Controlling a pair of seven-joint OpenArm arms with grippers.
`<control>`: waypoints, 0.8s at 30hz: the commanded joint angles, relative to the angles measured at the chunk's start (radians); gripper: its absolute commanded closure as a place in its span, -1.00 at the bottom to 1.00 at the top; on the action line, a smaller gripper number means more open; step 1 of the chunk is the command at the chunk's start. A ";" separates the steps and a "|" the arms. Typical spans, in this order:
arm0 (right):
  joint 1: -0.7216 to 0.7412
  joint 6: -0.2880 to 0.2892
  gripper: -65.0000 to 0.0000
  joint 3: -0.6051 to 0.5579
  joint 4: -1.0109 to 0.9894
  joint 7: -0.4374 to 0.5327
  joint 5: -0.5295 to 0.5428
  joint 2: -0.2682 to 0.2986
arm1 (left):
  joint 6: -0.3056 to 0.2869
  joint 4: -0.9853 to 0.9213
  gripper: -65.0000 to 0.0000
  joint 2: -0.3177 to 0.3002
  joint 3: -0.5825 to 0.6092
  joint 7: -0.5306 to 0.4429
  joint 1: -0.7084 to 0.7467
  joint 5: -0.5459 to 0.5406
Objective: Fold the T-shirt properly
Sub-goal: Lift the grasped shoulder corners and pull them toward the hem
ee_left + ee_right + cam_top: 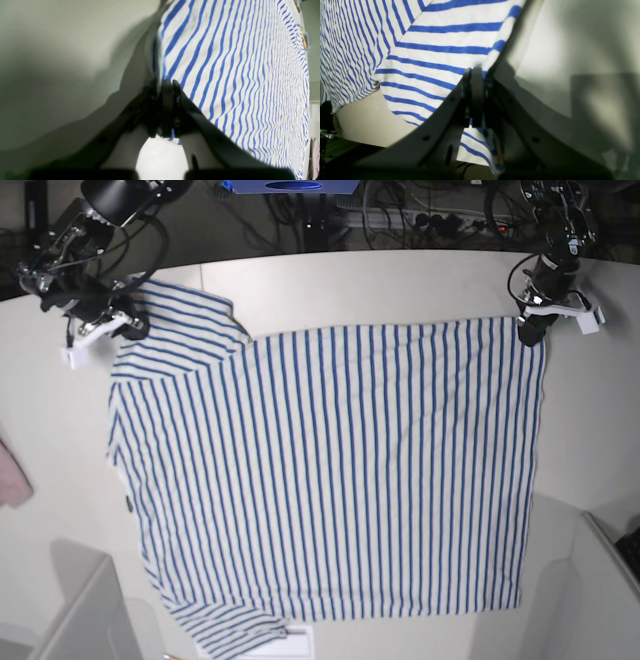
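Left wrist view: the left gripper [165, 86], dark with black pads, has its jaws pressed together on the edge of the white short-sleeved cloth T-shirt with thin blue stripes [237, 75]. The shirt spreads away to the right over the pale matte table surface [62, 62]. The picture is blurred near the fingers.

Right wrist view: the right gripper [477, 75] is likewise clamped narrow on the T-shirt [440, 52], gripping the hem of a sleeve. Striped cloth hangs between and below the fingers. The table [570, 50] lies bare to the right.

Base view: the T-shirt [340, 470] lies spread flat on the table [400, 280], filling most of its middle. The right gripper [122, 326] holds the sleeve at the far left corner; the left gripper [530, 330] holds the far right corner of the hem. A pink cloth [12, 475] shows at the table's left edge, well apart from the shirt.
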 commanded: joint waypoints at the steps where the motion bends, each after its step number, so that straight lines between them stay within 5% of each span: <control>1: 0.001 -0.008 1.00 -0.001 0.004 -0.022 -0.045 0.007 | -0.010 0.019 1.00 -0.014 -0.008 -0.011 0.002 -0.014; 16: -0.005 -0.008 1.00 0.008 0.018 -0.085 -0.038 0.007 | -0.010 0.059 1.00 -0.084 -0.011 0.061 0.087 -0.005; 24: -0.080 -0.007 1.00 0.008 0.201 -0.131 -0.035 -0.034 | -0.009 0.171 1.00 -0.084 -0.009 0.056 0.171 0.004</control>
